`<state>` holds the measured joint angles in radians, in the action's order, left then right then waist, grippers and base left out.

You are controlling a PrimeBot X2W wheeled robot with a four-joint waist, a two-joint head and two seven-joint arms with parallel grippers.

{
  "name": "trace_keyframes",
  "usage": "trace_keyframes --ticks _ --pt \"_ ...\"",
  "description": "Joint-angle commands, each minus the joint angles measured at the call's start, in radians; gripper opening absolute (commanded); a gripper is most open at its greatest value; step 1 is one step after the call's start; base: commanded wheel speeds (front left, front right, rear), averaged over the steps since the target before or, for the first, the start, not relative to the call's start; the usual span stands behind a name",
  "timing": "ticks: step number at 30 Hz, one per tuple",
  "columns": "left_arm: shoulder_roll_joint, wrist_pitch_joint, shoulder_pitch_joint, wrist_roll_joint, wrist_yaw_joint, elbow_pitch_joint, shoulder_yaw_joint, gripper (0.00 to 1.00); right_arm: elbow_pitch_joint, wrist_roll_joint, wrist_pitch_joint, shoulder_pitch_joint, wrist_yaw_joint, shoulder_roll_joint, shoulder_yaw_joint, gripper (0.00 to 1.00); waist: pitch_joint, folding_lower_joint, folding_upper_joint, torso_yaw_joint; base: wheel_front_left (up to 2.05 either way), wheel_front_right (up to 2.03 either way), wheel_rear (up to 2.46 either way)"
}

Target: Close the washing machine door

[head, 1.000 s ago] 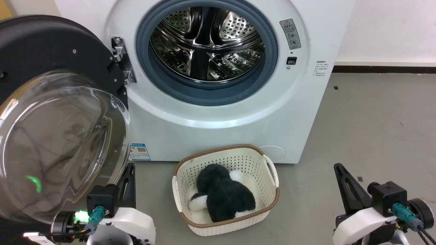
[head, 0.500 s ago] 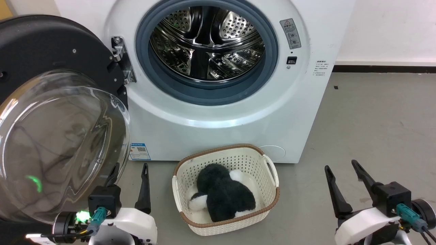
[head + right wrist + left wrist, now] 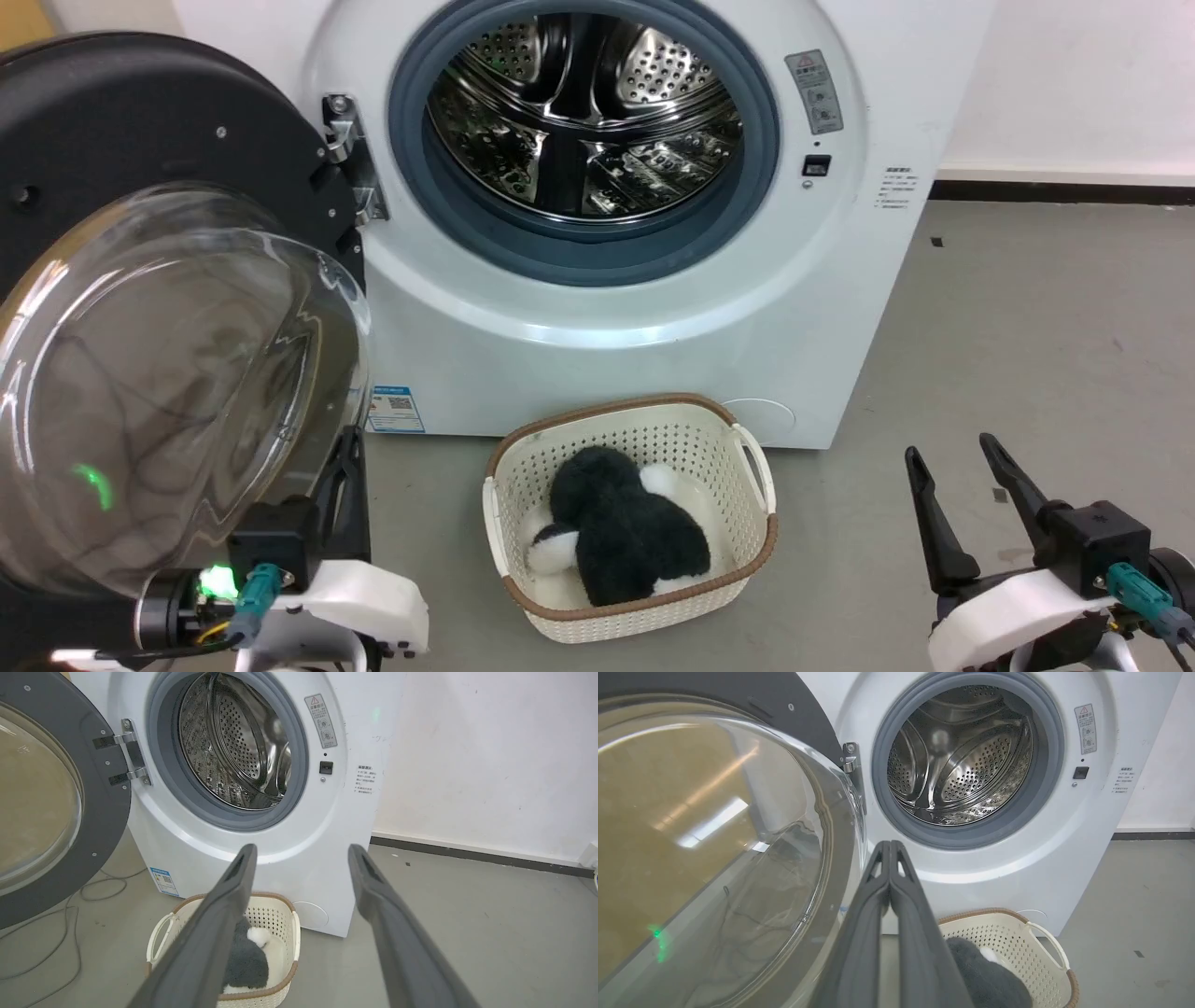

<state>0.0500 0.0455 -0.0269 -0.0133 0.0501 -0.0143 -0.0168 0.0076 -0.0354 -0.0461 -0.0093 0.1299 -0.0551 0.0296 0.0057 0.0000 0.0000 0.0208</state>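
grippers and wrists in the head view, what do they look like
Left gripper and right gripper each have two long tapering matte black fingers on a black block, a glossy white wrist shell and a teal cable plug. A green light glows by the left plug.

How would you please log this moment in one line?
washing machine door: open | left gripper: shut, empty | right gripper: open, empty

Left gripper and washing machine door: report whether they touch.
Cannot tell. In the head view the shut left gripper overlaps the glass edge of the washing machine door; neither contact nor gap shows plainly.
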Motion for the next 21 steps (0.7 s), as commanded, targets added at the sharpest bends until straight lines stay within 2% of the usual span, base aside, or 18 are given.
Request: trace_keyframes --ticks 1,11,21 --pt "0.002 0.010 -0.020 -0.010 0.004 -0.011 0.004 0.00 0.001 -0.009 -0.009 0.002 0.000 0.001 0.006 1.00 0.001 0.0000 0.0000 0.006 0.00 0.00 0.00" --pt "0.013 0.030 -0.079 -0.016 -0.010 -0.080 0.038 0.00 0.002 -0.022 -0.030 0.000 0.000 0.001 0.019 1.00 0.012 0.0000 0.0000 0.051 0.00 0.00 0.00" --pt "0.026 0.049 -0.175 -0.052 -0.043 -0.127 0.111 0.00 0.001 -0.028 -0.049 -0.006 0.000 0.002 0.033 1.00 0.028 0.0000 0.0000 0.098 0.00 0.00 0.00"
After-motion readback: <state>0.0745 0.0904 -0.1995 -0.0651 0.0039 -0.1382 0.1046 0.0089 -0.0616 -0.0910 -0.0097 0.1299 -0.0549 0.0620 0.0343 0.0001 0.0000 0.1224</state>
